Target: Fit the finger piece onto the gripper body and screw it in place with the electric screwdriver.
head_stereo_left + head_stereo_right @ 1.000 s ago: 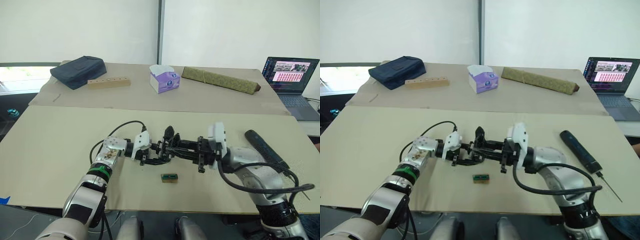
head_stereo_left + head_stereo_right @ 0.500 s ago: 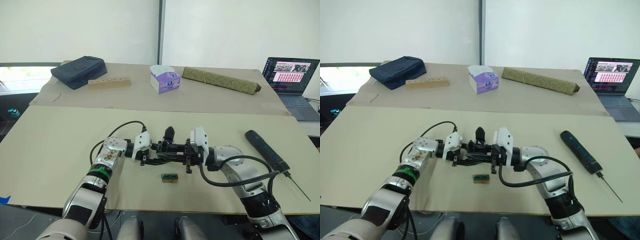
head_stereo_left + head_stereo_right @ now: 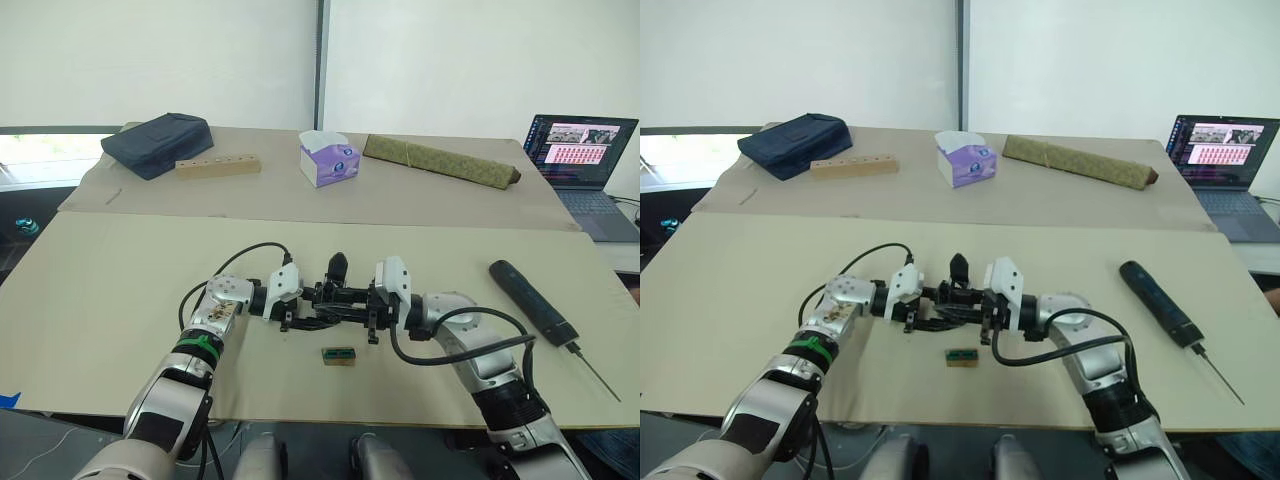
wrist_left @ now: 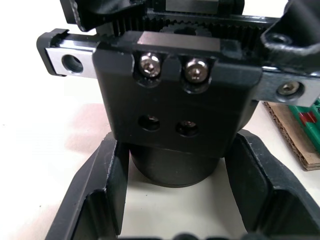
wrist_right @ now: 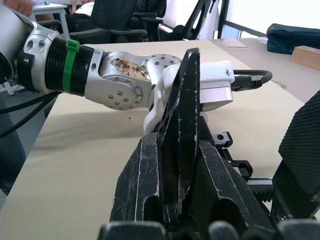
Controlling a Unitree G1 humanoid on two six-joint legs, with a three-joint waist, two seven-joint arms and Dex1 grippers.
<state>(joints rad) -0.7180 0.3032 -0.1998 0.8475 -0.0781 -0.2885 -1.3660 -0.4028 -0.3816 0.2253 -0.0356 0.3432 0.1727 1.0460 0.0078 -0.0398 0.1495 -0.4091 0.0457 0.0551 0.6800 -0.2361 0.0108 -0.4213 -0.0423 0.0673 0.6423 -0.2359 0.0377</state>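
The gripper body sits at the middle of the near desk, held between the 2 arms. The left gripper has its jaws spread on either side of the body's round base, with the block's face and its 2 bright screws right in front of the wrist camera; from that view the fingers flank the cylinder, and whether they press on it cannot be told. The right gripper meets the body from the other side. Its wrist view shows the finger piece standing upright, clamped between the right jaws, pointed end up.

Compared with 1 second ago, the right arm has drawn in toward the left one: its white mount now lies much closer to the gripper body, and the forearm no longer covers the electric screwdriver. Since half a second ago the change is slight, only a small further closing-in. The left arm and the body are where they were.

The electric screwdriver lies flat on the desk well to the right, bit toward the near edge, untouched. A small green-and-brown block lies just in front of the gripper body, unmoved.
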